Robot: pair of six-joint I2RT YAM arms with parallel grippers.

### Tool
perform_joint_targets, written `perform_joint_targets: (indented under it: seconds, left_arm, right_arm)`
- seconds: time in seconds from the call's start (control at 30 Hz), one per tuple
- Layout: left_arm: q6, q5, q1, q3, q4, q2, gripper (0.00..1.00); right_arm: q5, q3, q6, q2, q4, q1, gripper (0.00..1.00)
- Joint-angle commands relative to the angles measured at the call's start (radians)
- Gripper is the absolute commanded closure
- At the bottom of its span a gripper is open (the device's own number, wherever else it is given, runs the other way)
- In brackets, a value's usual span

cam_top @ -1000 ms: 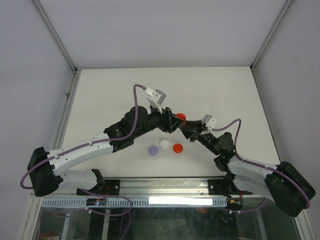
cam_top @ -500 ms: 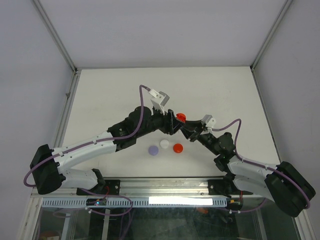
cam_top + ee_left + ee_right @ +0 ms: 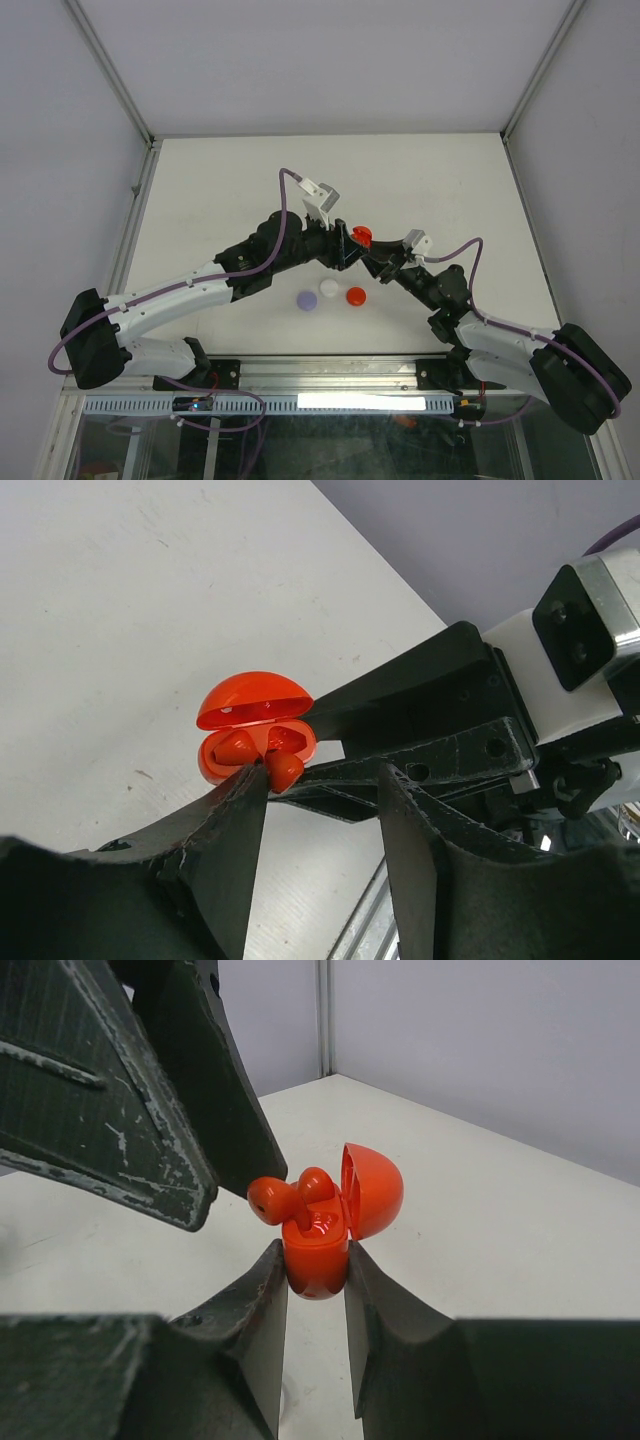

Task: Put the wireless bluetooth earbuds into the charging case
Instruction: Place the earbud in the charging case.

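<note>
**red bud half out of the held case, at the left fingertip**

a red earbud (image 3: 270,1198) juts from the mouth of the charging case (image 3: 316,1250). its long axis leans out of the well, away from the open lid (image 3: 372,1190). a second bud (image 3: 315,1185) sits deeper beside it. the right gripper (image 3: 316,1257) clamps the case body between both fingers, mouth up. the left gripper (image 3: 325,780) is the free one. its jaws stand apart with nothing between them, and one fingertip (image 3: 255,780) touches or sits just beside the jutting bud. the coming move looks like a push along that axis, down into the well. below both grippers lies the white table (image 3: 200,190), with three round pucks (image 3: 329,288) nearer the arm bases. plain walls (image 3: 300,60) enclose it.
</note>
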Motion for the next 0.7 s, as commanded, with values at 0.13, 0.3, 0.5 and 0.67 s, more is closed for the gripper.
perform_joint_targets:
  seconds: [0.13, 0.3, 0.5, 0.67]
  left_arm:
    - [-0.02, 0.079, 0.007, 0.033, 0.026, -0.014, 0.53]
    - [-0.021, 0.085, 0.007, 0.044, 0.026, 0.002, 0.53]
    - [-0.03, 0.105, 0.007, 0.069, 0.029, 0.029, 0.53]
    - [-0.035, 0.101, 0.007, 0.077, 0.038, 0.039, 0.52]
  right_arm:
    - [-0.003, 0.035, 0.01, -0.01, 0.071, 0.0, 1.0]
    - [-0.008, 0.038, 0.011, -0.007, 0.07, -0.001, 1.0]
    - [-0.007, 0.036, 0.011, -0.009, 0.067, -0.002, 1.0]
    - [-0.01, 0.039, 0.011, -0.004, 0.066, -0.001, 1.0]
